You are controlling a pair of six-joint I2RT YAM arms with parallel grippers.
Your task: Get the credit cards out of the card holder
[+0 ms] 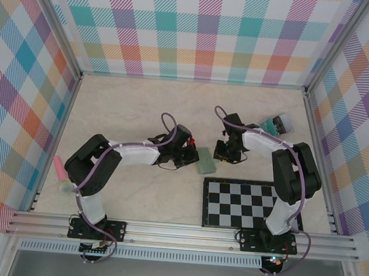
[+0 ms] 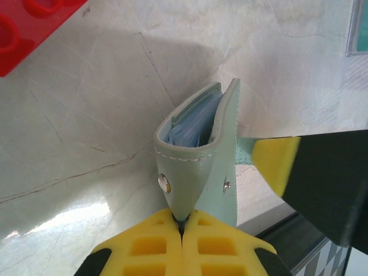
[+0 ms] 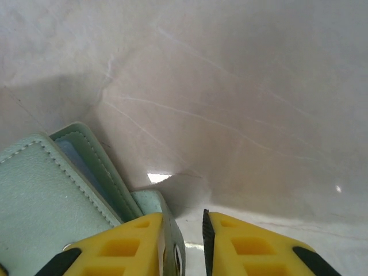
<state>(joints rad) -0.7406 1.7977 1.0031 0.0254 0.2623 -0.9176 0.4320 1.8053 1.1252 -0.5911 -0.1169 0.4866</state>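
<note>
Tabletop [image 1: 142, 108] of pale marble pattern, enclosed by pastel plaid wall panels [image 1: 200, 29], carries all items.

1. Far left edge: a pink tapered object [image 1: 61, 171] lies well apart from everything else.
2. The left arm extends toward the table centre. The yellow fingers of the left gripper [image 2: 181, 223] are pressed together, pinching the folded edge of the card holder [image 2: 198, 155], a small flat sage-green folding wallet with white stitching.
3. The covers of the card holder are parted in a narrow V, with blue-grey layers showing in the mouth. Two small metal studs sit near the pinched edge.
4. A red plastic block with round studs [image 2: 26, 26] lies near the card holder, not touching it.
5. In the top view, the card holder is at the table centre between the two grippers, just beyond the left corner of the black-and-white checkerboard plate [image 1: 243, 204].
6. The fingers of the right gripper [image 3: 184, 221] are narrowly spread. The green side tab [image 3: 172, 253] of the card holder sits in the gap, against one finger and clear of the other pad.
7. Far right: a clear box with teal contents [image 1: 277, 125], well apart from the card holder.
</note>
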